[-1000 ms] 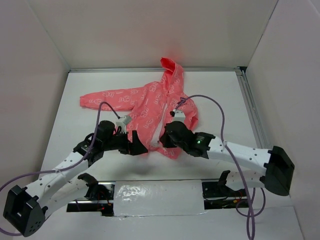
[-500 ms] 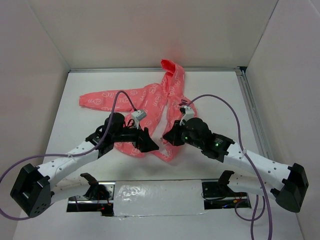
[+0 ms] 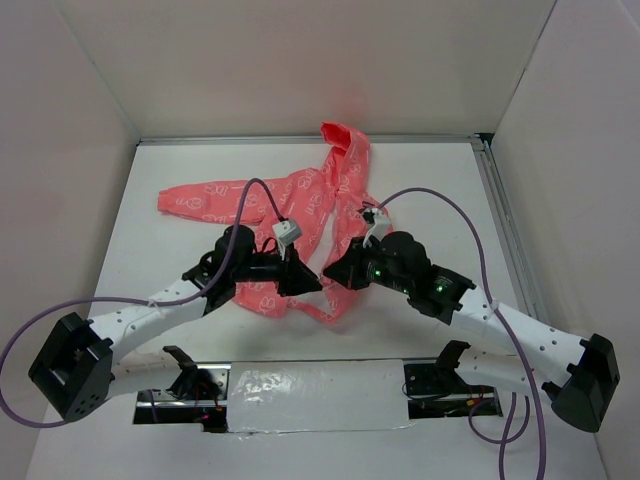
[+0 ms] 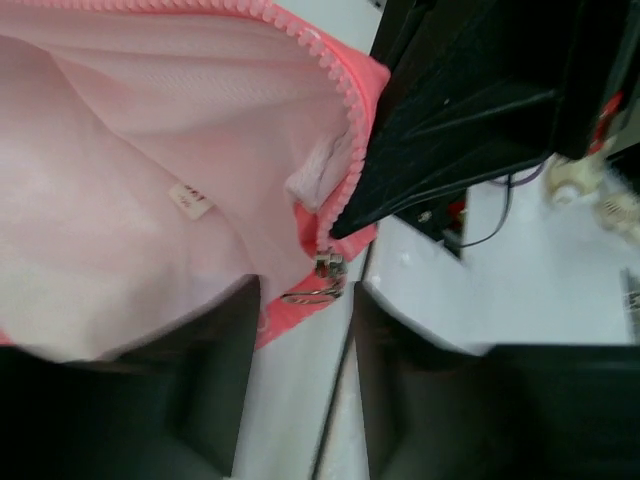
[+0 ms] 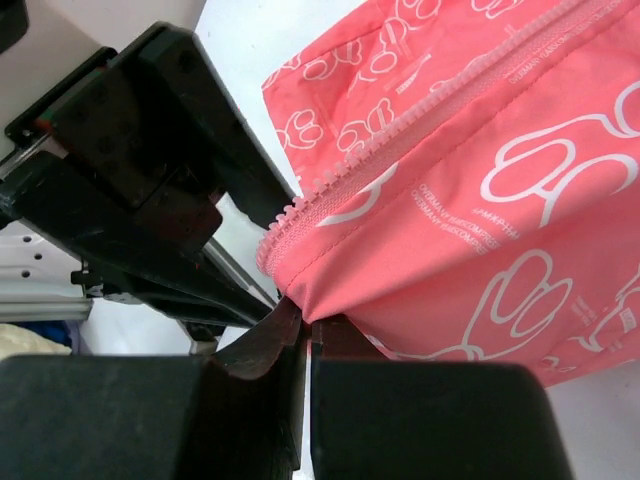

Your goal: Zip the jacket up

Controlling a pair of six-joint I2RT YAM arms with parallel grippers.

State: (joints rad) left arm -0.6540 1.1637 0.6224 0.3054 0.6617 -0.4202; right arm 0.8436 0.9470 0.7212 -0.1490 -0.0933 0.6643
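Note:
The coral-pink jacket [image 3: 300,195] lies spread on the white table, hood at the back and one sleeve out to the left. My right gripper [image 3: 331,272] is shut on the jacket's bottom hem corner [image 5: 330,290], beside the zipper teeth [image 5: 420,130]. My left gripper [image 3: 311,286] is right next to it, open. In the left wrist view the metal zipper slider [image 4: 327,265] and its ring pull hang at the hem, just beyond my left gripper [image 4: 305,335]. The white lining [image 4: 150,150] shows. The right gripper's black body [image 4: 470,110] is close behind.
White walls close in the table on three sides. A metal rail [image 3: 505,230] runs along the right edge. A taped plate [image 3: 315,395] sits between the arm bases at the near edge. Purple cables [image 3: 255,190] loop over both arms and the jacket.
The left gripper has moved right to the jacket's bottom hem and its jaws have narrowed. The right gripper has risen and turned, still pinching the hem, and the lower jacket has bunched.

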